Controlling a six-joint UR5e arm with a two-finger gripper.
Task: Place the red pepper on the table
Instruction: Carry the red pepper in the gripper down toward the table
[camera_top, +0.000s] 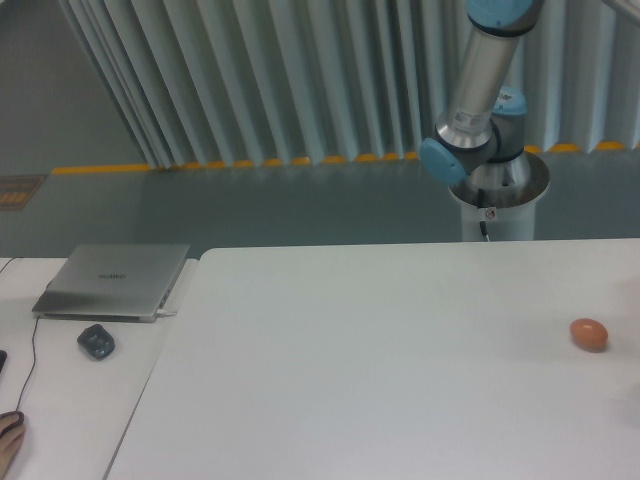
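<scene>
I am looking across the scene from the left: a grey laptop (113, 281) and a dark mouse (96, 341) are sitting on the narrow side desk (60, 400), with a cable trailing beside them. Next comes the big white counter (380, 360), where I am seeing only a small orange egg-shaped thing (589, 334) lying near the right edge. Behind it the arm (484, 90) is rising from its pedestal and leaving the top of the picture, so the tool is out of view and I cannot say whether it is released or grasping anything. The red pepper is not showing anywhere either; I am judging the placing is not yet done. No containers are appearing in this view
</scene>
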